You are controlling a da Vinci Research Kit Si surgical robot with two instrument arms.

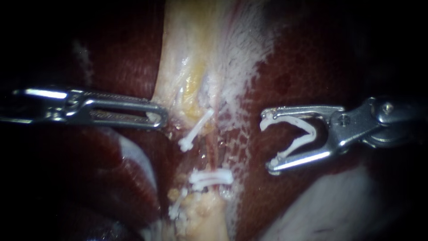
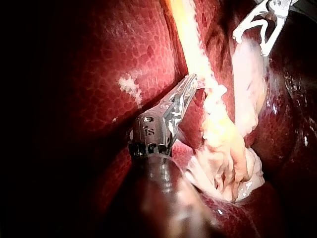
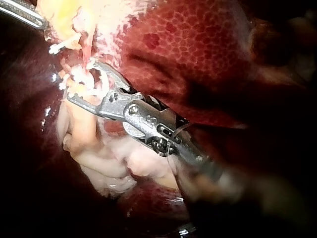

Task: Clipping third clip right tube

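The tube (image 1: 210, 154) runs down the centre of the endoscope view, a thin reddish strand between pale fatty tissue above and below, though I can't say for sure which strand is the right one. It already carries white clips: a slanted clip (image 1: 196, 130) just above the middle, and a crosswise clip (image 1: 211, 177) below it that looks doubled. A further white scrap sits at lower left of centre, too unclear to call. The bare stretch between those clips looks like the target. Out to the right of the frame comes the right instrument (image 1: 266, 143), its jaws spread wide and cradling a fresh clip (image 1: 310, 133), which is open in a V and touches both jaws. It is loaded and pointed at the tube but well apart from it, over dark liver (image 1: 303, 71). The right wrist view shows the same thing, with the right instrument's tips near the clipped stretch and nothing yet between the clip's arms. On the left of the frame, the left instrument (image 1: 161, 119) has its long slotted jaws closed together, apparently pinching the edge of the pale tissue (image 1: 187, 44) beside the tube. The left wrist view agrees. My read is that the clip is loaded and the tissue held, and what's left is the whole placement: advance, straddle the tube, close the clip and release.
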